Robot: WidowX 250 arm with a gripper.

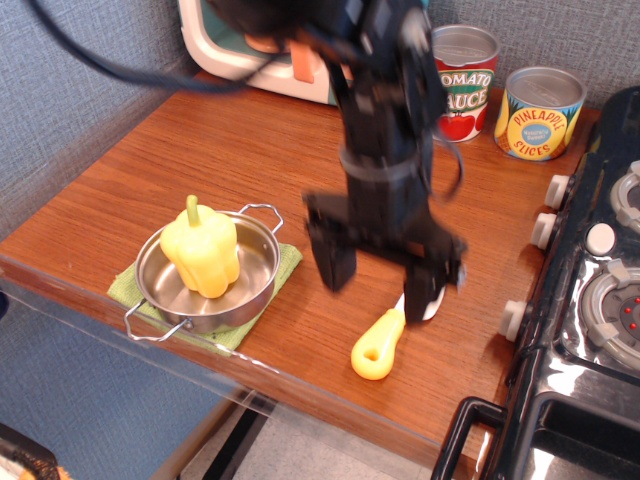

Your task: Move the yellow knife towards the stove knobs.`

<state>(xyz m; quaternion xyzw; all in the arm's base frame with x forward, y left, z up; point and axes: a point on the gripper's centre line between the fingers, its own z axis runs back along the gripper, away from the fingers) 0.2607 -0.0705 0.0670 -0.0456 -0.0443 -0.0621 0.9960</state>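
The yellow knife [378, 343] lies on the wooden counter near its front edge, handle hole toward the front, its white blade partly hidden behind a finger. My gripper [380, 280] is blurred, raised just above the knife, jaws wide open and empty. One finger is left of the knife and the other stands over the blade. The stove knobs [514, 318] [544, 230] [557, 188] are pale round caps along the left side of the black toy stove [590, 340], to the right of the knife.
A steel pan [255, 270] with a yellow bell pepper [203, 250] sits on a green cloth [285, 266] at the left. A tomato can [466, 80] and a pineapple can [539, 112] stand at the back. A white and teal appliance [220, 45] is at the back left.
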